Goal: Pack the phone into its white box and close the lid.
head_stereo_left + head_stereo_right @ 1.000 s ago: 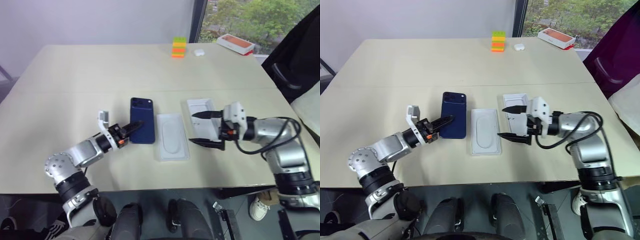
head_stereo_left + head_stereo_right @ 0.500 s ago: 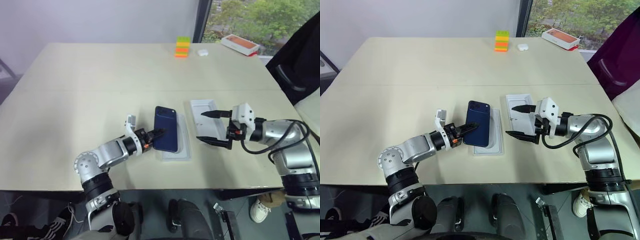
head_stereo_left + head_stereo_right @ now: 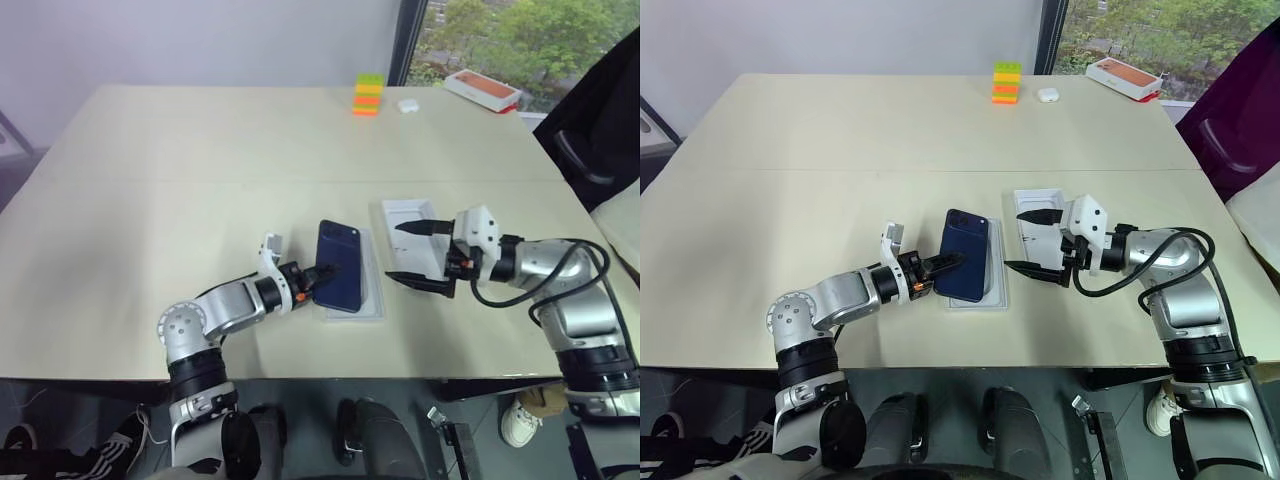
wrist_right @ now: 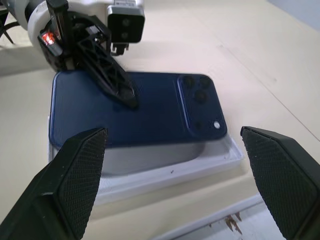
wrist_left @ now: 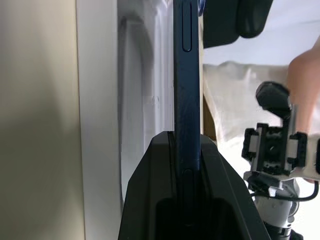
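The dark blue phone (image 3: 340, 262) is clamped at its left long edge by my left gripper (image 3: 322, 275), one finger on top (image 4: 112, 75) and one below. It hangs slightly tilted over a white insert (image 3: 365, 300) with an oval recess; whether it touches the insert I cannot tell. The white box is under the phone. The lid (image 3: 410, 212) lies open side up just right of the insert, white inside with small dark marks (image 4: 235, 220). My right gripper (image 3: 393, 252) is open above the lid's near half, pointing at the phone, holding nothing.
At the table's far edge stand a stack of coloured blocks (image 3: 366, 95), a small white case (image 3: 406, 104) and an orange-topped box (image 3: 483, 88). A dark chair (image 3: 600, 110) is at the right. The table's near edge runs just below the insert.
My left gripper has carried the phone to the right, from beside the insert to over it. The right gripper has stayed open over the lid.
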You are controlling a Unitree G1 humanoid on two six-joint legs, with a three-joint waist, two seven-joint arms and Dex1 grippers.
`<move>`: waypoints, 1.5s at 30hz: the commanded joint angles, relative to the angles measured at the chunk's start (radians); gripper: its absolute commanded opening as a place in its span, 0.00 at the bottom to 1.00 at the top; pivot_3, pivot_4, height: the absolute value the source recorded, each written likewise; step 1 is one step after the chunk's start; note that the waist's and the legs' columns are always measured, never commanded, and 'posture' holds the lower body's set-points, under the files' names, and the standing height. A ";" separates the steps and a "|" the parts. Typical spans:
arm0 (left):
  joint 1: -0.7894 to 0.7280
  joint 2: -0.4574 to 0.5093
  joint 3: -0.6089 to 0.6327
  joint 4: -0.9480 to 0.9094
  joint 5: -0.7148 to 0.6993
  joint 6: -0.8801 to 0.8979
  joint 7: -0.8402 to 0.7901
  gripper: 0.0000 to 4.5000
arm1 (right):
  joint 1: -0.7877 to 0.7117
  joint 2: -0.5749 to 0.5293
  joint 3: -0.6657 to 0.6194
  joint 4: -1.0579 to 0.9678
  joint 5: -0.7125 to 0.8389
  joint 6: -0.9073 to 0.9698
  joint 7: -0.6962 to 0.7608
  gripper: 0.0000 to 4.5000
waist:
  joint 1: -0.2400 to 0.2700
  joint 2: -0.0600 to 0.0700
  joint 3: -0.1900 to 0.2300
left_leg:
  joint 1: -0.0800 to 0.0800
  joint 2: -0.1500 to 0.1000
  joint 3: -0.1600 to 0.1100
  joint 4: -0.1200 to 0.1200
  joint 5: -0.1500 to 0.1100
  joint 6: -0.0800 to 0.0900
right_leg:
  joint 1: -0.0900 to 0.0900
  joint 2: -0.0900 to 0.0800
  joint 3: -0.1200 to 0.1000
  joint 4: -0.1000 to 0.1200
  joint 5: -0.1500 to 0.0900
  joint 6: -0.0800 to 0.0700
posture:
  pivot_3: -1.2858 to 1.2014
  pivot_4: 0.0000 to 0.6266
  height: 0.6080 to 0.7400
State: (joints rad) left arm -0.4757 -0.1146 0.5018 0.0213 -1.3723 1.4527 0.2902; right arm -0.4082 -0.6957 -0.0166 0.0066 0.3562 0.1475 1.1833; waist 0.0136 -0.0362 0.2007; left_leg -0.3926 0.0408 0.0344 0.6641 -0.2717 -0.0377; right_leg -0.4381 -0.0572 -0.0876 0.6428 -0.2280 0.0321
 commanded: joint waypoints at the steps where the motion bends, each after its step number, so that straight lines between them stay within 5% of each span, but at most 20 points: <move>1: -0.009 0.011 -0.043 -0.008 -0.075 -0.026 0.000 0.22 | -0.019 0.002 -0.010 -0.017 0.007 -0.007 -0.011 1.00 | 0.000 0.000 0.000 | 0.000 0.000 0.000 0.000 0.000 0.000 | 0.000 0.000 0.000 0.000 0.000 0.000 | 0.52 0.24 1.00; 6: -0.016 0.054 -0.099 -0.005 -0.082 -0.054 0.011 0.70 | -0.019 0.005 -0.005 -0.012 0.001 -0.013 -0.021 1.00 | 0.000 0.000 0.000 | 0.000 0.000 0.000 0.000 0.000 0.000 | 0.000 0.000 0.000 0.000 0.000 -0.001 | 0.52 0.24 1.00; 22: 0.017 0.253 -0.245 -0.081 -0.177 -0.116 -0.037 0.70 | -0.044 0.036 0.019 0.026 -0.014 -0.039 -0.033 1.00 | 0.000 0.000 0.000 | 0.002 0.000 -0.001 0.001 0.000 0.000 | 0.002 0.000 0.000 0.000 0.001 -0.002 | 0.52 0.24 1.00; 45: 0.020 0.309 -0.340 -0.081 -0.225 -0.238 -0.067 0.70 | -0.061 0.044 0.027 0.051 -0.019 -0.055 -0.032 1.00 | 0.000 0.001 0.000 | 0.002 0.000 0.000 0.001 0.000 0.000 | 0.003 0.000 0.000 0.001 0.001 -0.002 | 0.52 0.24 1.00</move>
State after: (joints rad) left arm -0.4436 0.1916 0.1722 -0.0364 -1.5797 1.2279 0.2419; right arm -0.4501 -0.6510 0.0255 0.0653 0.3326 0.1091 1.1530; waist 0.0136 -0.0356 0.2007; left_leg -0.3903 0.0410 0.0343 0.6652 -0.2715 -0.0378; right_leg -0.4353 -0.0577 -0.0879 0.6439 -0.2266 0.0298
